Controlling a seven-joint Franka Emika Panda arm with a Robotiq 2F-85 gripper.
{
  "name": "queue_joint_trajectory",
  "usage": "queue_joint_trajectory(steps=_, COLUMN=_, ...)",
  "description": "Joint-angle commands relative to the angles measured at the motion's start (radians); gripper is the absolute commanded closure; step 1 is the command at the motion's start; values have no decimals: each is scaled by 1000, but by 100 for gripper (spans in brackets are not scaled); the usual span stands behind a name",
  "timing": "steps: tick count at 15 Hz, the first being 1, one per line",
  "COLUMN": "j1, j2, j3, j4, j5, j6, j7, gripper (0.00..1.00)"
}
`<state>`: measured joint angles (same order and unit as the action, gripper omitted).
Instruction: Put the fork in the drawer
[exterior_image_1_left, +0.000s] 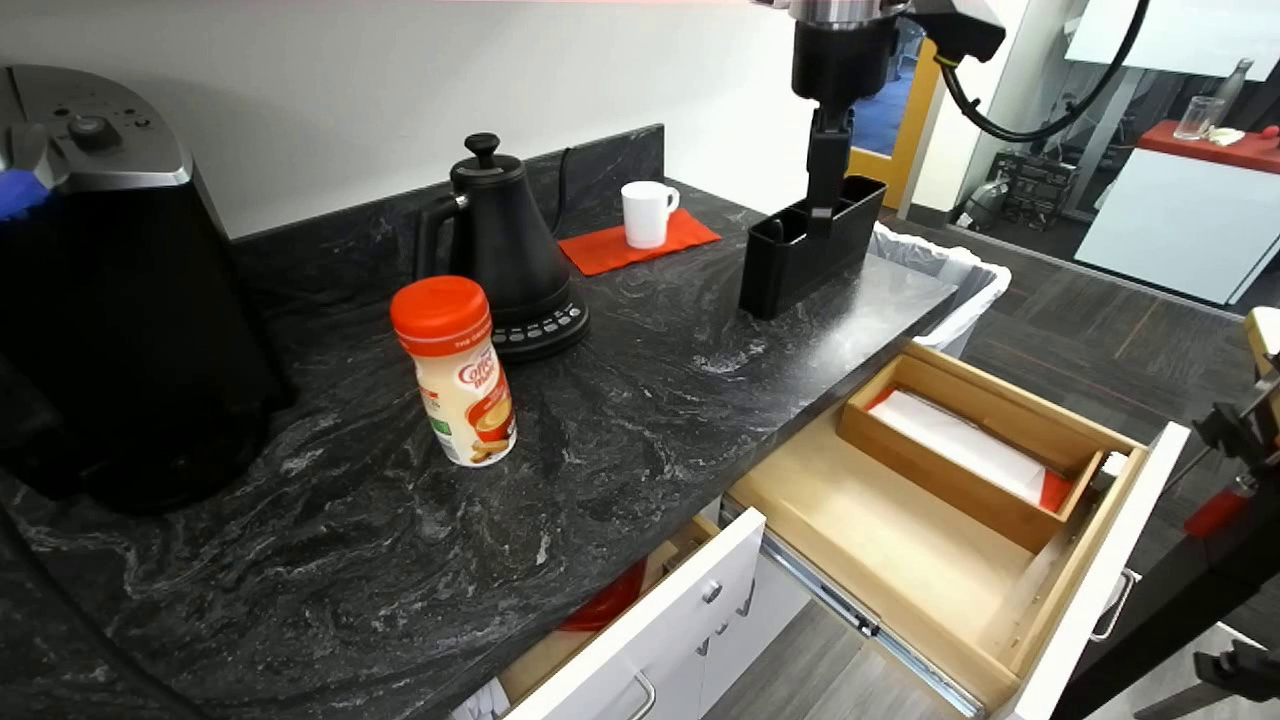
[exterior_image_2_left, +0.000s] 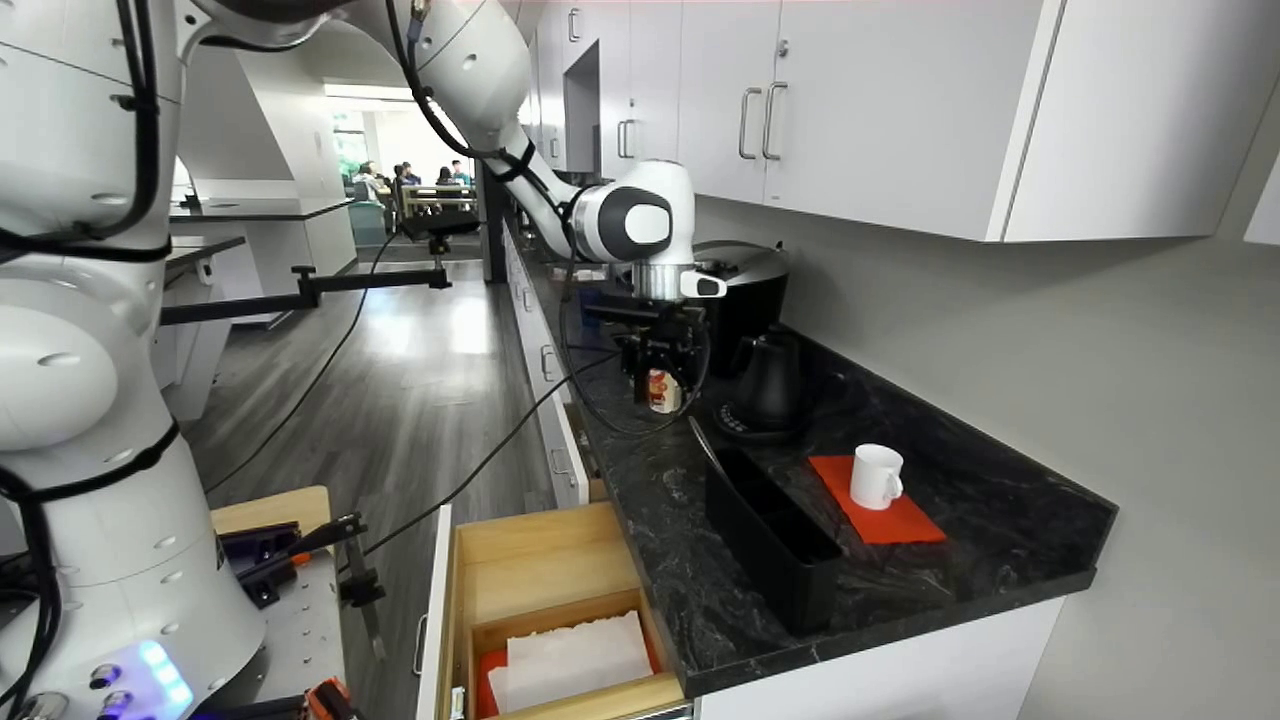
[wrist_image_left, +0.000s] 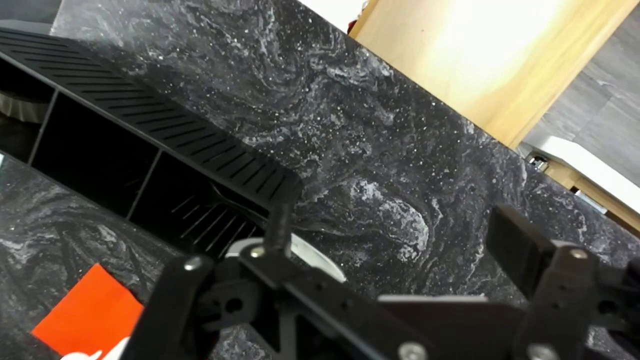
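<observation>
Wrist view: the gripper (wrist_image_left: 392, 227) is over the dark counter (wrist_image_left: 380, 165), fingers (wrist_image_left: 517, 245) spread wide, nothing gripped between them. Black holder (wrist_image_left: 167, 120) alongside, compartments in a row. The fork (wrist_image_left: 320, 260), going by its handle alone: it leans out of the compartment nearest the gripper, pale end showing just beside one finger. Head lost in the dark, tines not to be made out. Whether finger and handle touch, I cannot tell. A ridged thing (wrist_image_left: 22, 107) in a further compartment, too dim to name. Orange-red napkin (wrist_image_left: 92, 310) near the holder. The drawer (wrist_image_left: 425, 60), light wood, stands open at the counter's edge.

In an exterior view, the gripper hangs fingers-down, overlapping the holder from here, edge-on, so the spread does not show. Creamer (exterior_image_1_left: 455, 380) upright, red lid on; kettle (exterior_image_1_left: 500, 240) just behind it; a big black-and-silver appliance (exterior_image_1_left: 130, 300) farther along. White cup (exterior_image_1_left: 645, 215) upright on the napkin. Inside the drawer, a wooden inner box (exterior_image_1_left: 935, 485) with white paper (exterior_image_1_left: 960, 445) over something red. A second drawer (exterior_image_1_left: 650, 640) partly open, red object (exterior_image_1_left: 605, 605) inside. Lined bin (exterior_image_1_left: 960, 265) past the counter.

In an exterior view, the arm (exterior_image_2_left: 600, 225) reaches over the counter, gripper dark against the creamer, fingers hard to read. The fork's handle slants up out of the holder's end nearest the gripper. Cabinets (exterior_image_2_left: 860, 110) overhead; small figures (exterior_image_2_left: 370, 180) far off.
</observation>
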<state>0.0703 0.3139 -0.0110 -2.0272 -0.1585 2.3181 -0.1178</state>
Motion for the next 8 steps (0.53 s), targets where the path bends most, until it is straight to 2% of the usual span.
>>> queue_joint_trajectory(steps=1, j1=4, j2=8, j3=1, j4=-24, j5=-64, j6=68, j7=36, gripper=0)
queue_joint_trajectory(steps=5, j1=23, j2=13, j3=-14, j4=-36, j5=-144, j6=182, j7=102, gripper=0)
queue_joint_trajectory(steps=8, j1=48, j2=16, j3=-44, j4=-49, j5=-248, j6=258, j7=191, gripper=0)
